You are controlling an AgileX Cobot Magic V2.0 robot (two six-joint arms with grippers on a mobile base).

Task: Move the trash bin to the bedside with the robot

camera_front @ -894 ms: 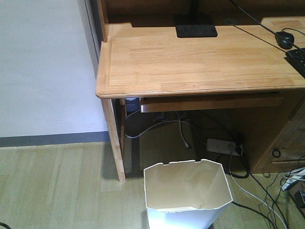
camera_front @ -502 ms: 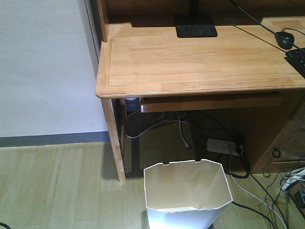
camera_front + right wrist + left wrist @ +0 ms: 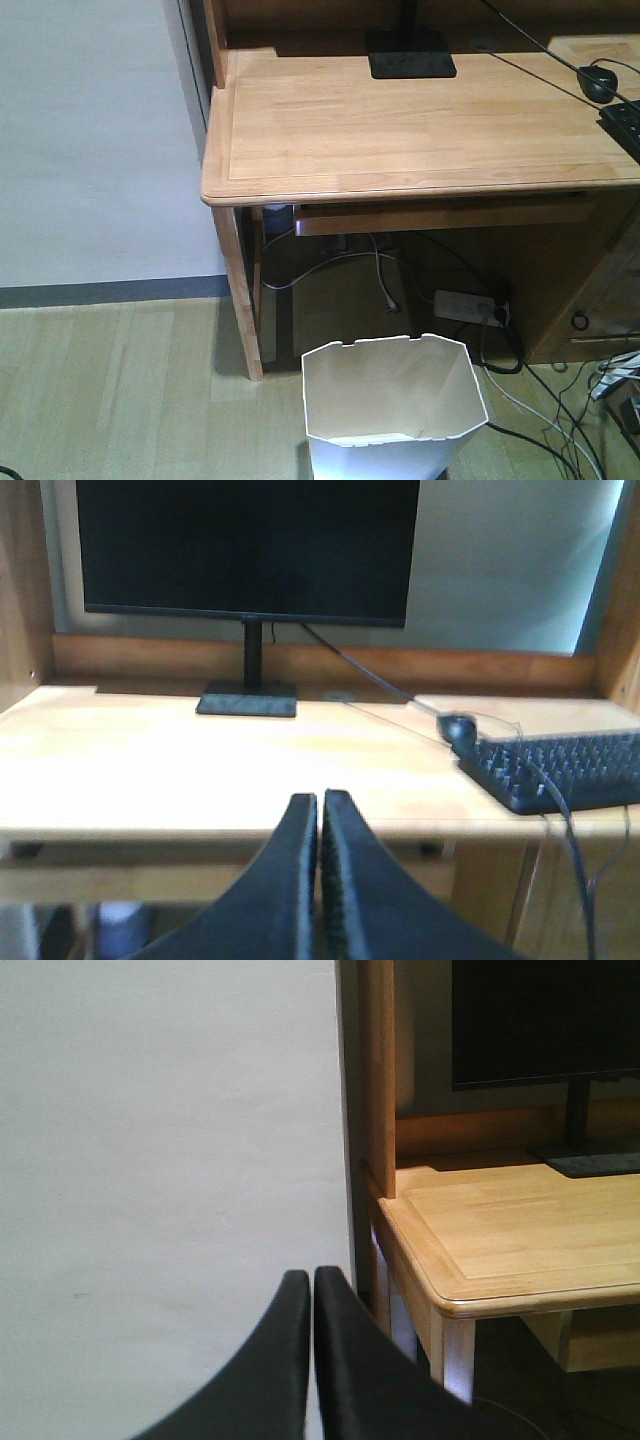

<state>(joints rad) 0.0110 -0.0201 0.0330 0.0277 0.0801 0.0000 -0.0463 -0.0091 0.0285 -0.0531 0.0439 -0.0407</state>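
The white trash bin stands on the floor at the bottom of the front view, just in front of the wooden desk, its cream inside showing. No bed shows in any view. My left gripper is shut and holds nothing, pointing at the white wall beside the desk's left corner. Facing the desk top and the monitor, my right gripper is also shut and holds nothing. Neither arm appears in the front view, and the bin shows in neither wrist view.
The light wooden desk carries a monitor on a black stand, a keyboard and a mouse. A power strip and loose cables lie under the desk, right of the bin. A white wall stands at left.
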